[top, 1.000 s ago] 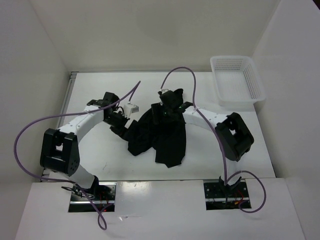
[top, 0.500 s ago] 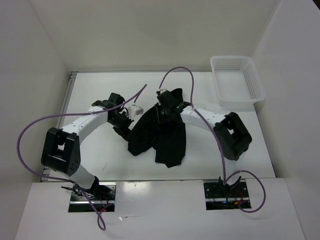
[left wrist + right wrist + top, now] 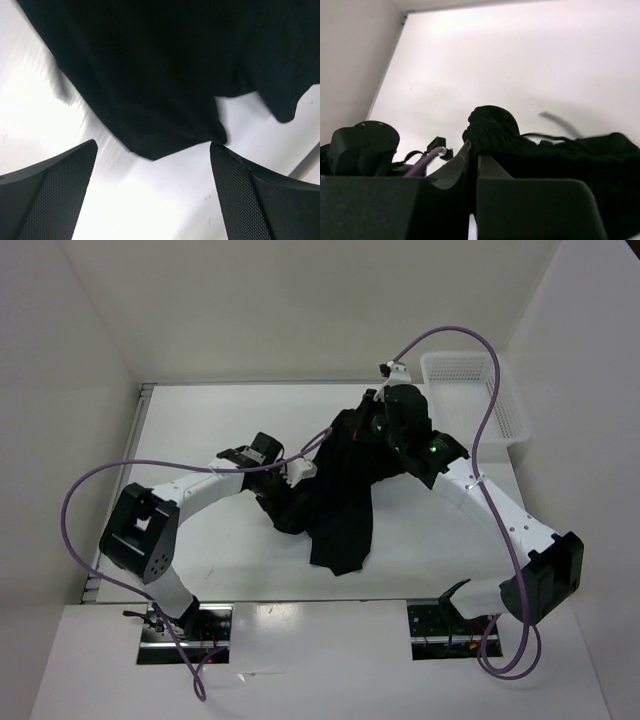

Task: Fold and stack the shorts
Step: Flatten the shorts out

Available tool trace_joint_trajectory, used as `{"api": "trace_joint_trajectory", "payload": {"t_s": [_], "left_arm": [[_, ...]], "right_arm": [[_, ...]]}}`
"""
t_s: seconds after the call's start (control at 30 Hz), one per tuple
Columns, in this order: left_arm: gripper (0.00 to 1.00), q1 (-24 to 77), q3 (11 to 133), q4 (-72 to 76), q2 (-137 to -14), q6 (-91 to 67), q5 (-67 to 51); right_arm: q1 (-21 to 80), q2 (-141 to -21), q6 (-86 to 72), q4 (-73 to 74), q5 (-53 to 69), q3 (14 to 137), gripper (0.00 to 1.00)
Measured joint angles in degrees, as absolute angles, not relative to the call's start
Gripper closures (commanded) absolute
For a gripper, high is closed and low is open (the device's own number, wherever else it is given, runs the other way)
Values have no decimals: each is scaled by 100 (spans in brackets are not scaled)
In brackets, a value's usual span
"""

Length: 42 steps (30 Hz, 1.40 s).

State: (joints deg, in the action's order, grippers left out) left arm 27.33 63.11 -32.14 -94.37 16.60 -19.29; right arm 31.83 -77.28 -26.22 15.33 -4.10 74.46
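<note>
The black shorts (image 3: 340, 510) lie crumpled mid-table, their upper part pulled up toward the back right. My right gripper (image 3: 367, 427) is shut on that raised end; in the right wrist view a bunch of the shorts (image 3: 492, 130) bulges above the closed right gripper (image 3: 474, 156). My left gripper (image 3: 292, 490) is open at the left edge of the cloth. Seen from the left wrist, the left gripper (image 3: 152, 150) has its fingers wide apart just above the table, and a hanging corner of the shorts (image 3: 165, 80) sits just ahead of them, not between them.
A white mesh basket (image 3: 507, 410) stands at the back right corner, close to the right arm's wrist. White walls close in the table on the left, back and right. Purple cables loop over both arms.
The right gripper has shut on the shorts and carried that end up and toward the back right. The left arm has reached further right, up to the cloth's edge.
</note>
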Motion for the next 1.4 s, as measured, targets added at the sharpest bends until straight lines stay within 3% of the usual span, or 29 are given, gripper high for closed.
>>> {"api": "trace_joint_trajectory", "payload": {"t_s": [0.3, 0.33, 0.37, 0.43, 0.53, 0.8, 1.13, 1.27, 1.4], "left_arm": [[3, 3612, 6272, -2265, -9909, 1614, -1614], [9, 3647, 6250, -2134, -10007, 1610, -1503], [28, 3664, 6239, -2062, -10106, 1616, -1398], [50, 3677, 6226, -1881, -10250, 1632, -1151], [100, 3658, 6241, -1721, -10296, 1568, -978], [100, 3330, 7017, -2180, -10335, 1660, -261], [100, 1824, 10851, -2628, -9998, 2764, 1306], [99, 2038, 10571, -2598, -9131, 3205, 1575], [98, 2327, 9253, -2447, -8455, 3468, 1787]], "right_arm": [[2995, -7712, -2790, 1601, -390, 7061, 100], [2939, -7693, -2801, 1599, -390, 7043, 100], [2867, -7651, -2823, 1597, -381, 7013, 100], [2733, -7520, -2858, 1605, -366, 6941, 100], [2510, -7284, -2891, 1632, -272, 6869, 100], [1796, -7415, -2755, 1667, 384, 7083, 100], [1352, -9330, -2580, 1662, 1155, 10337, 100], [1365, -9268, -2602, 1411, 1448, 10501, 100], [1361, -8858, -2611, 1046, 1559, 9500, 100]]}}
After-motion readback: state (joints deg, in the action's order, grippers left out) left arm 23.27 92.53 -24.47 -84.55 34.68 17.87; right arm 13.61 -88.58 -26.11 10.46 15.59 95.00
